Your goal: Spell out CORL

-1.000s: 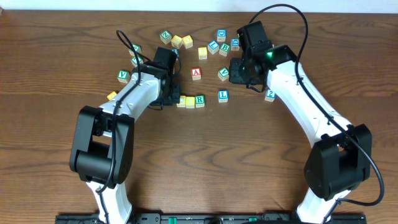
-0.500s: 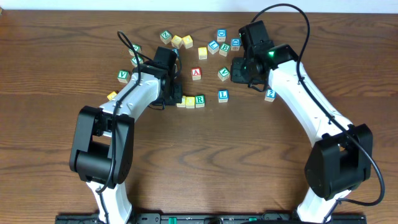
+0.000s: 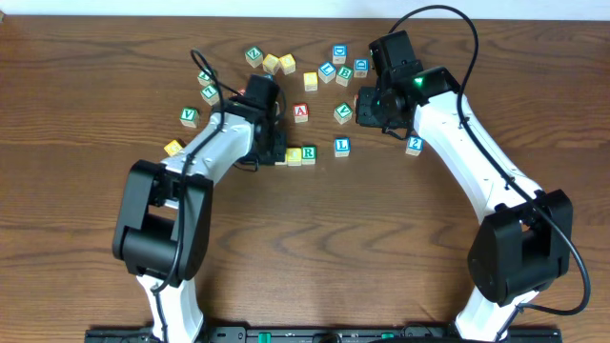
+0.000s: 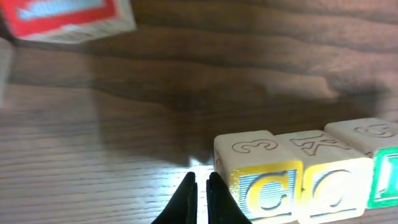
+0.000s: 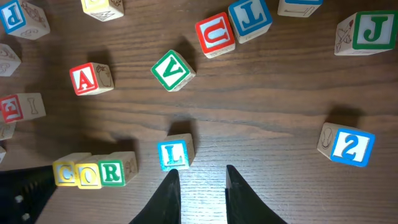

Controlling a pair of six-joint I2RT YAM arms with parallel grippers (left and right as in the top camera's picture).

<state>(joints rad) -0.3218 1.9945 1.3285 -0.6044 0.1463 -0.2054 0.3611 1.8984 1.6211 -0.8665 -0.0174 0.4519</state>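
Left hand (image 4: pixel 199 186), shut and empty, is sitting just beside the C cube (image 4: pixel 258 177), likely squaring the C-O-R row (image 3: pixel 298 154). Right hand (image 5: pixel 202 186), slightly parted and empty, is hovering near the L cube (image 5: pixel 174 154), which is lying apart from the row.

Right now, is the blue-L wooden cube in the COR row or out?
Out. Blue-L wooden cube sits apart from green-R cube, visible gap between.

You're looking at a dark brown wood-grain table (image 5: pixel 280 118). C cube (image 5: pixel 64 174) & O cube (image 5: pixel 89 176) are showing yellow letters in yellow frames. R cube (image 5: pixel 113 173) is showing green on white, L cube (image 5: pixel 172 155) blue & white. A cube (image 5: pixel 84 79) is showing red on white, V cube (image 5: pixel 170 71) green on white, 2 cube (image 5: pixel 350 147) blue on white. Cube sides are showing pale wood w/ line drawings.
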